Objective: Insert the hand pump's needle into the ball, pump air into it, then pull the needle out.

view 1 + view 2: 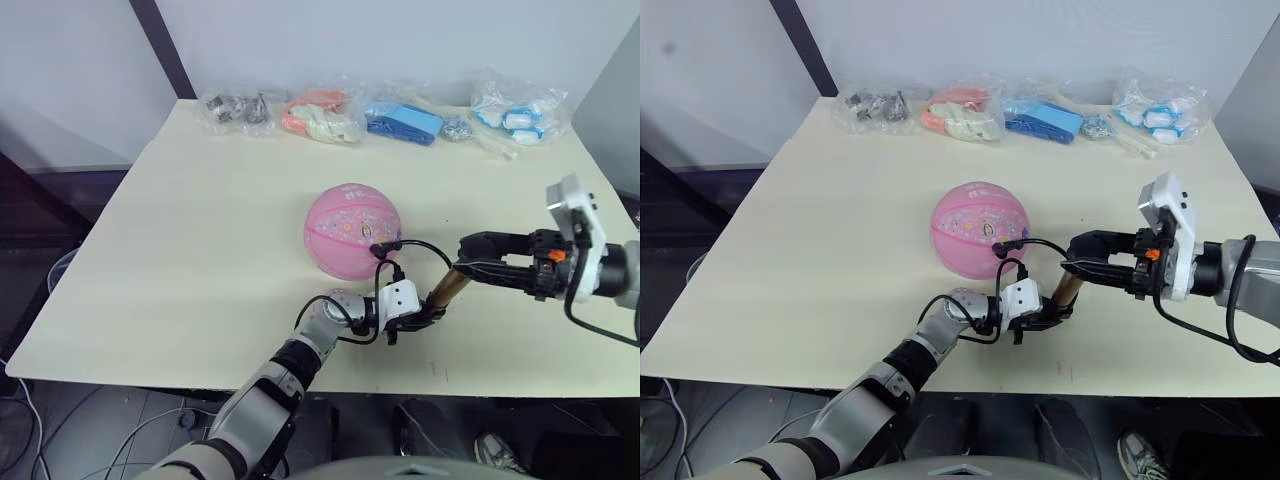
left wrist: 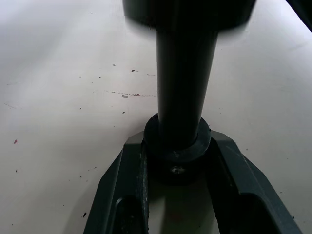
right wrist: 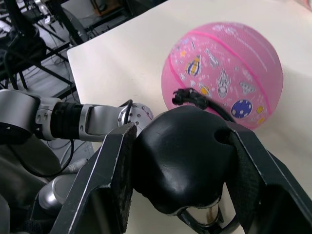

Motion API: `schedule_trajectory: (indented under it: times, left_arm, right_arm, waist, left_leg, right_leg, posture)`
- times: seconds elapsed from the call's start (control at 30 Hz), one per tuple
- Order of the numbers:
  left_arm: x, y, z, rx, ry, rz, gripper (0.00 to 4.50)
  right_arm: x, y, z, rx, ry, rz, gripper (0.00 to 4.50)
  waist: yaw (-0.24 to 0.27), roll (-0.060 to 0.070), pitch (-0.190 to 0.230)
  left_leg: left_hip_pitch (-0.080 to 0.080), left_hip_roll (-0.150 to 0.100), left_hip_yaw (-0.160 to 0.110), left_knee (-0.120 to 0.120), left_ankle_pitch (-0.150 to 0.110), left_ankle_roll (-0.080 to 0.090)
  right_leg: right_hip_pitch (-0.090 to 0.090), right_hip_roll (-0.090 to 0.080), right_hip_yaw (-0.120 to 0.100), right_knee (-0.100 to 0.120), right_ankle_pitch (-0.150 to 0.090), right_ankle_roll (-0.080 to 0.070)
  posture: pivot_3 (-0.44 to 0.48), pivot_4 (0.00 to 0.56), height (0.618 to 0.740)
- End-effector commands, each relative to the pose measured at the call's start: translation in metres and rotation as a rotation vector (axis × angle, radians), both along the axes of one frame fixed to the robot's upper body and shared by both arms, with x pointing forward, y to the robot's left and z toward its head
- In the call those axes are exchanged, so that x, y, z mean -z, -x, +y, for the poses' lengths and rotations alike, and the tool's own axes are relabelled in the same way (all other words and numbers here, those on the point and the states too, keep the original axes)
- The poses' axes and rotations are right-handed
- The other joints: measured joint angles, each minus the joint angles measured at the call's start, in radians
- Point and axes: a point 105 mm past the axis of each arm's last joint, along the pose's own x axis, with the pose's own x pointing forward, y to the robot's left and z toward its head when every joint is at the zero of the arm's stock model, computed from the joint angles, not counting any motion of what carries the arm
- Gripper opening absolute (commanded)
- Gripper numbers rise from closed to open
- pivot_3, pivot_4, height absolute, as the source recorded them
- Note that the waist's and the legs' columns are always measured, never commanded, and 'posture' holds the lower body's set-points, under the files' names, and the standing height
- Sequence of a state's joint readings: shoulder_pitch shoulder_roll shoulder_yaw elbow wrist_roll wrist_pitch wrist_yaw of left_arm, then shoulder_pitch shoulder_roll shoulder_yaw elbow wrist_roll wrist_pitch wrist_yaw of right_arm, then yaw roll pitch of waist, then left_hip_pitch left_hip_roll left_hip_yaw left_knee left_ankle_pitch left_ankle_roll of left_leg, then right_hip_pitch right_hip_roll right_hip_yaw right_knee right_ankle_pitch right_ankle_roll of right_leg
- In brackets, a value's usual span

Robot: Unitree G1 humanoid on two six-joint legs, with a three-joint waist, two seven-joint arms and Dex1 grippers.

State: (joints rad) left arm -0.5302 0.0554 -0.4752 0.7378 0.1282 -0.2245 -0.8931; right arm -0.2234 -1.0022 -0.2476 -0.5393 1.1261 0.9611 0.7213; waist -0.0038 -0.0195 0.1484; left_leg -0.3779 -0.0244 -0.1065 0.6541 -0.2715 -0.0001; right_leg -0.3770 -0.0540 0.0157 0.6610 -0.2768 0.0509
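The pink ball (image 1: 350, 228) rests near the middle of the table. The hand pump (image 1: 447, 290) stands tilted to the right of it, its bronze tube leaning toward the right arm. My left gripper (image 1: 418, 320) is shut on the pump's black lower end cap (image 2: 178, 146), down at the table. My right gripper (image 1: 472, 266) is shut on the pump's black handle (image 3: 180, 161) at the top. The thin black hose (image 1: 420, 245) loops from the pump to the ball. The needle's black fitting (image 3: 187, 96) sits against the ball's surface; the pin itself is hidden.
Several clear bags of small parts line the table's far edge: dark hardware (image 1: 237, 108), orange and white pieces (image 1: 322, 115), blue pieces (image 1: 405, 120), white and blue pieces (image 1: 515, 112). The table's front edge (image 1: 300, 385) runs just below my left gripper.
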Motion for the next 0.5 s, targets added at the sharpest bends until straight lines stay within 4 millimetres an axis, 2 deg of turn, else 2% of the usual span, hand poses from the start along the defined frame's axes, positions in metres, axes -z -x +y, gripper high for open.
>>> schedule_trajectory:
  times: [0.03, 0.13, 0.27, 0.4, 0.5]
  left_arm:
    - [0.046, 0.023, 0.022, 0.023, -0.165, 0.135, 1.1]
    - [0.046, 0.023, 0.022, 0.023, -0.165, 0.134, 1.1]
    - [0.046, 0.023, 0.022, 0.024, -0.165, 0.134, 1.1]
    - [0.045, 0.023, 0.022, 0.028, -0.166, 0.134, 1.1]
    - [0.045, 0.023, 0.022, 0.028, -0.166, 0.133, 1.1]
  right_arm:
    - [0.025, 0.0, -0.001, 0.021, 0.052, 0.037, 2.3]
    - [0.035, -0.001, -0.002, 0.031, 0.061, 0.038, 2.3]
    - [0.038, -0.001, -0.002, 0.037, 0.051, 0.032, 2.3]
    - [0.035, -0.003, -0.004, 0.041, 0.057, 0.017, 2.3]
    - [0.021, -0.004, -0.004, 0.04, 0.032, -0.01, 2.3]
  waist:
    - [0.0, 0.0, 0.0]
    - [0.0, -0.001, -0.001]
    - [0.0, -0.001, -0.001]
    - [0.0, -0.001, -0.001]
    - [0.0, -0.001, -0.001]
  left_leg:
    - [0.0, 0.0, 0.0, 0.0, 0.0, 0.0]
    - [0.0, 0.0, 0.0, 0.0, 0.0, 0.0]
    - [0.0, 0.0, 0.0, 0.0, 0.0, 0.0]
    - [0.0, 0.0, -0.001, 0.0, 0.0, 0.0]
    - [0.0, 0.0, -0.001, 0.0, 0.0, 0.0]
  right_leg:
    - [0.0, 0.0, 0.0, 0.0, 0.0, 0.0]
    - [0.0, 0.0, 0.0, 0.0, 0.0, 0.0]
    - [0.0, 0.0, 0.0, 0.0, 0.0, 0.0]
    - [0.0, 0.0, 0.0, 0.0, 0.0, 0.0]
    - [0.0, 0.0, 0.0, 0.0, 0.0, 0.0]
  posture:
    - [0.0, 0.15, 0.74]
    - [0.0, 0.15, 0.74]
    - [0.0, 0.15, 0.74]
    - [0.0, 0.15, 0.74]
    - [0.0, 0.15, 0.74]
